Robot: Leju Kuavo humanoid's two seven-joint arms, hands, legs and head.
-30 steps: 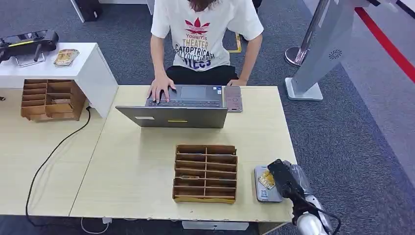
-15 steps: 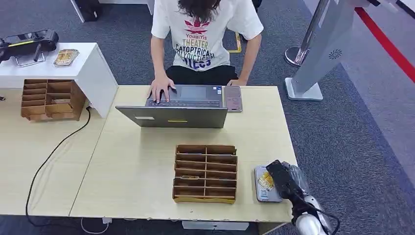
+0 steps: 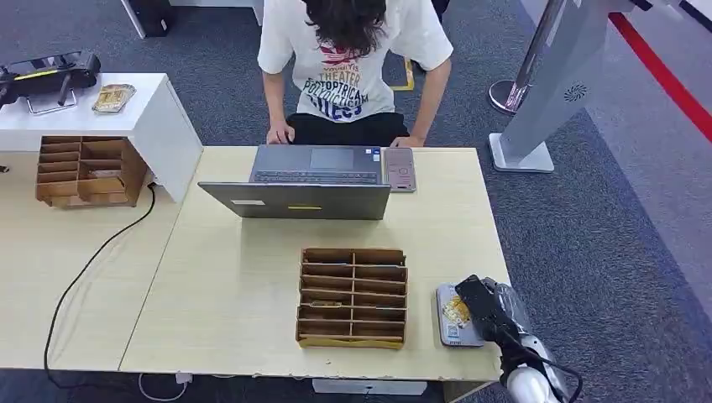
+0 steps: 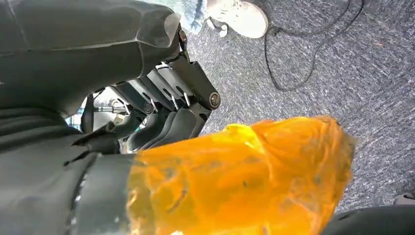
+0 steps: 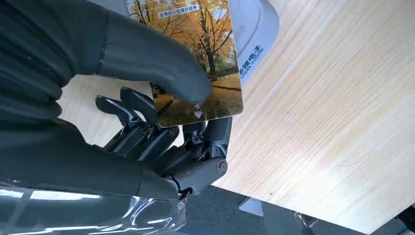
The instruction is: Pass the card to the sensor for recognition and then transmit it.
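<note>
Your right hand [image 5: 147, 103] grasps the card [image 5: 195, 58]: in the right wrist view the thick grey thumb [image 5: 156, 63] presses on its printed face, a picture of yellow autumn trees with small lettering, and the darker fingers [image 5: 147, 132] sit behind it. The card is held over the grey sensor [image 5: 254, 29], a rounded pad with blue lettering on its rim; you cannot tell from these views whether card and pad are touching. In the head view you see the same hand [image 3: 480, 306] at the near right corner of the wooden table [image 3: 227, 285], with the card [image 3: 456, 310] as a yellow patch over the sensor [image 3: 453, 332], which lies flat on the tabletop by the right edge. Just to the left of the sensor stands a brown card organizer [image 3: 353, 296] with two columns of slots. Beyond it, across the table, an open laptop [image 3: 311, 180] faces a seated person [image 3: 353, 67] in a white printed T-shirt, whose hands are at the far table edge. A second brown organizer [image 3: 84, 170] stands on the table to the left. Your left hand [image 4: 161, 117] hangs above grey carpet with its dark fingers curled in and nothing in them, an orange translucent wrap [image 4: 240, 176] beside it.
</note>
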